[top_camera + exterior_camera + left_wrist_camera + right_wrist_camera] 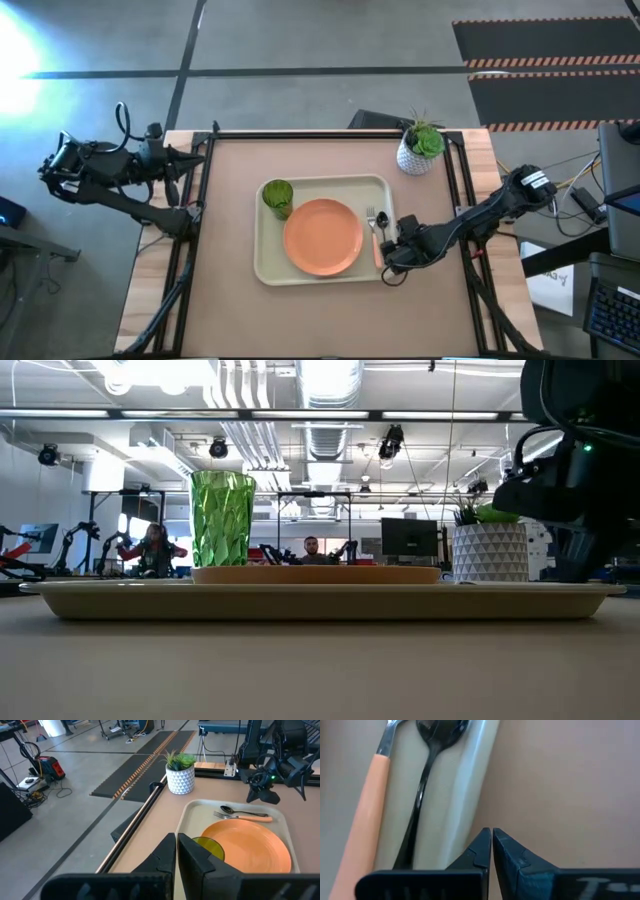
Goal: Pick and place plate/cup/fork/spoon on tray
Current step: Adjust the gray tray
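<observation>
Dark fingers [492, 851] of the right gripper [392, 255] press together tip to tip with nothing between them, poised over the bare tabletop just outside the right rim of the tray [262, 268]. Immediately beyond those fingertips, inside the rim, the spoon [427, 775] and the fork [364, 800] lie side by side, the spoon nearer the fingers and the fork on its far side. Both run lengthwise along the tray's right edge, the spoon's bowl and the fork's tines pointing away from the fingertips toward the table's far side, their handles trailing back toward the gripper. Seen from above, the pair [376, 232] sits between the plate [322, 236] and the tray's right rim, the fork's salmon handle just beside the plate's edge. The plate rests flat near the tray's middle. The cup [277, 196] stands upright in the tray's far left corner, close to the plate. A white pot with a green plant [419, 147] stands on the table beyond the tray's far right corner, well apart from the gripper. The left gripper [176, 851], its fingers likewise closed on nothing, is held off the table's left edge, pointed across toward the tray. At table height, people [312, 549] appear in the workshop behind the table.
</observation>
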Robot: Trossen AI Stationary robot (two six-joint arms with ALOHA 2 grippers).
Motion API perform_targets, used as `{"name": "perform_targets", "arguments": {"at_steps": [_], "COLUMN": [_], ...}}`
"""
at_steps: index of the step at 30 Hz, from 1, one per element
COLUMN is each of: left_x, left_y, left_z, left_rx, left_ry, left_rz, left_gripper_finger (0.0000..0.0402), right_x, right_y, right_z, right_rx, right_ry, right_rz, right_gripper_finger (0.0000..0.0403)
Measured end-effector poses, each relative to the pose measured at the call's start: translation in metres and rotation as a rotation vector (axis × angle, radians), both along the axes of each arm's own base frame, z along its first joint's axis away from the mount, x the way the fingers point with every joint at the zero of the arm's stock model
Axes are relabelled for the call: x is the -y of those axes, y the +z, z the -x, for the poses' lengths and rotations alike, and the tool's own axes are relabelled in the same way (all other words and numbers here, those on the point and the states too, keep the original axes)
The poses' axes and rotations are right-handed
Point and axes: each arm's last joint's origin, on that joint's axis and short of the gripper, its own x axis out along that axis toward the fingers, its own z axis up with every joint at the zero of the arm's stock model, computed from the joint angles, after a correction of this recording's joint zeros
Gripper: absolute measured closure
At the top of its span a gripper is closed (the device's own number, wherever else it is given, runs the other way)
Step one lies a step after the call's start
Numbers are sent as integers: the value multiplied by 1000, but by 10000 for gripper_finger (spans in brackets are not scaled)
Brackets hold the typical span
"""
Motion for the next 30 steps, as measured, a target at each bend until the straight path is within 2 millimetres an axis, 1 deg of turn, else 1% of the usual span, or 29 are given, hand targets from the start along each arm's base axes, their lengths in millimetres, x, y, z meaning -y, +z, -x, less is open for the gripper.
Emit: {"name": "perform_targets", "arguments": {"at_steps": [9,13,22,28,30], "left_x": [0,0,0,0,0], "left_y": [0,0,0,0,0], "left_z": [0,0,0,0,0], "left_rx": [0,0,0,0,0], "left_ry": [0,0,0,0,0], "left_rz": [0,0,0,0,0], "left_gripper_finger": [402,402,402,402,402], "right_x": [-8,-11,-15,-15,-14], "right_y": [-17,-21,-15,-15,-12], "right_z": [-10,-12,-15,-15,-14], "right_rx": [31,43,127,125,127], "right_ry": [-9,-26,-82,-70,-47], "right_rz": [-15,-11,-65,-58,-58], "right_gripper_finger": [394,394,394,394,394]}}
